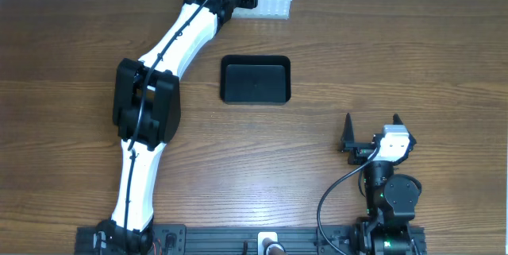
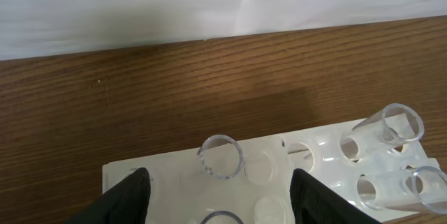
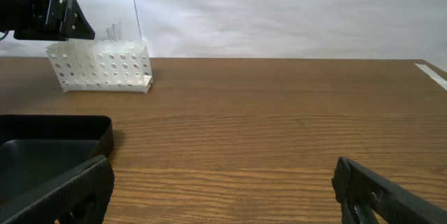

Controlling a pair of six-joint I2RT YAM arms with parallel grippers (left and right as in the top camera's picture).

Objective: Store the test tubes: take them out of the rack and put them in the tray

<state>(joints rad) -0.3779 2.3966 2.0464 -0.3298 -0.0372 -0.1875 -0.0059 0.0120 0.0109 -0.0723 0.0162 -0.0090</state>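
Wood-grain tabletop [image 1: 413, 48] all round, so working outward from the bases. My right gripper [image 1: 371, 128] sits raised near its own base with the jaws spread wide and nothing in them, well apart from the action.

Next out is the black tray [image 1: 225, 80], mid-table. I don't see any tubes in it.

Farthest out, at the table's back edge, is the white rack [image 1: 270, 5]. My left arm is stretched all the way to it. The left gripper [image 2: 222, 197] has its jaws partly open, and from the wrist cam they straddle one clear test tube [image 2: 221, 157] standing upright in its hole, a finger on each side and not touching the glass. A few more tubes [image 2: 387, 130] stand in holes off to one side.

So I'd call this the pre-grasp on the first tube. What I think matters here:
- centre the tube between the fingers before closing
- go down far enough to grab below the rim
- close gently, because it's slippery and fragile
- pull straight up along the hole so the light rack doesn't tip or come along
- keep clear of the neighbouring tubes while lifting
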